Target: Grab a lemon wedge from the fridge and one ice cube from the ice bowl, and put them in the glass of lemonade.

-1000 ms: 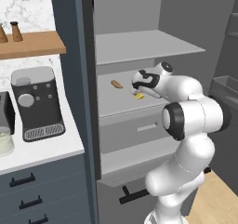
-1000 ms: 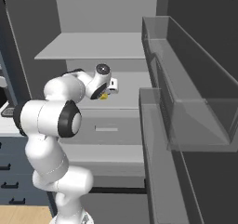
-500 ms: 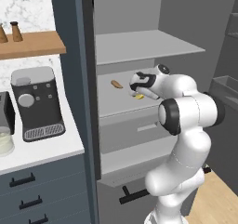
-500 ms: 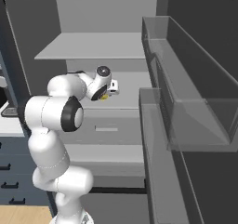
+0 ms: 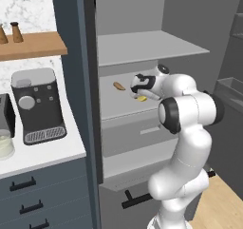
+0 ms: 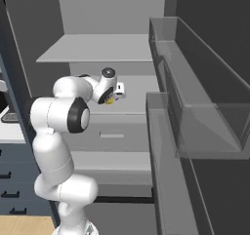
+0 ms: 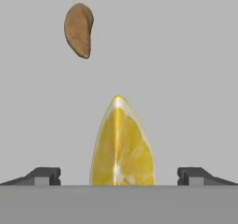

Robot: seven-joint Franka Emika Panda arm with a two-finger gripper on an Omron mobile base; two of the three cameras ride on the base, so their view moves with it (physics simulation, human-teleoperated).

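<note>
The fridge point(image 5: 90, 57) stands open, dark grey outside with pale grey shelves inside, its door bins showing at the right of the right base view. The white arm reaches into the middle shelf point(image 5: 111, 104). To the left of the fridge, a black coffee machine point(image 5: 38, 104) sits on the white counter point(image 5: 42, 154) under a wooden wall shelf point(image 5: 33, 45).

The gripper point(image 7: 119, 175) hangs over the middle shelf with its jaws spread wide apart, one dark fingertip on each side of the lemon wedge point(image 7: 122, 144) and clear of it. In the hand view the wedge lies on the shelf floor between the fingertips, its long axis running straight away from the hand and its pointed tip aimed at the top of that view. In the left base view it shows as a small yellow spot just under the hand.

A brownish, elongated food item point(image 7: 78, 29) lies farther along the shelf, apart from the wedge, its narrower end angled down toward it.
</note>
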